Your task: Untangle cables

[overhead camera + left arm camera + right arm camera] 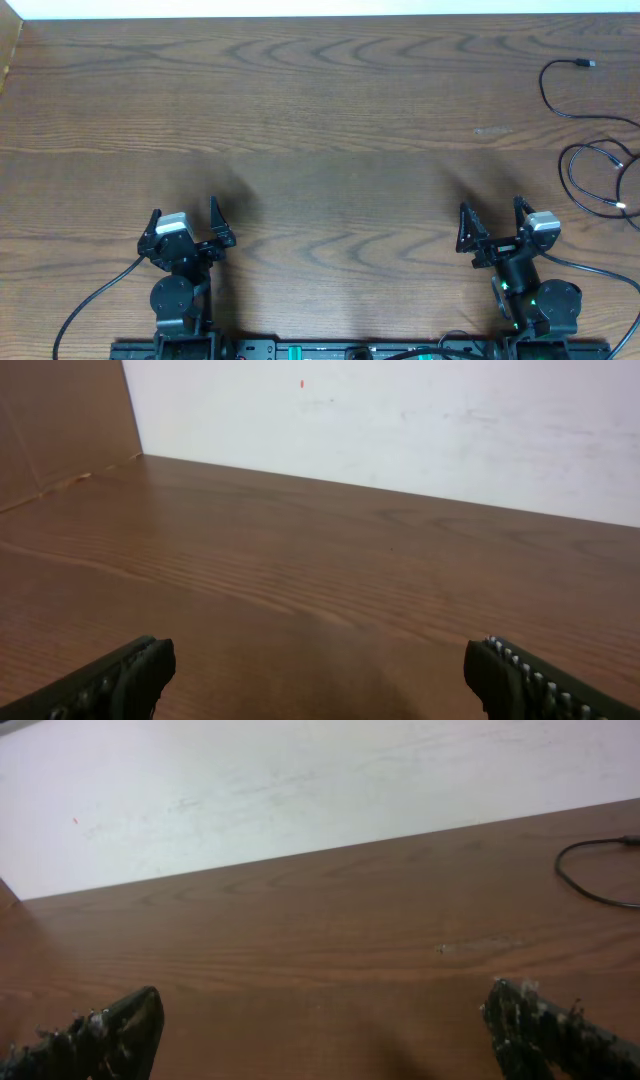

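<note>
Thin black cables [590, 150] lie loosely at the table's far right edge, one strand ending in a small plug [586, 64]. A loop of one cable [590, 880] shows at the right edge of the right wrist view. My left gripper [184, 217] is open near the front left, with nothing between its fingers [140, 670]. My right gripper [493, 218] is open near the front right, well short of the cables, with bare wood between its fingers [530, 1020]. No cable shows in the left wrist view.
The wooden table [320, 120] meets a white wall [400, 420] at the back. A brown board [60, 420] stands along the left side. Thicker black arm cables [90, 300] trail near the front edge by both bases.
</note>
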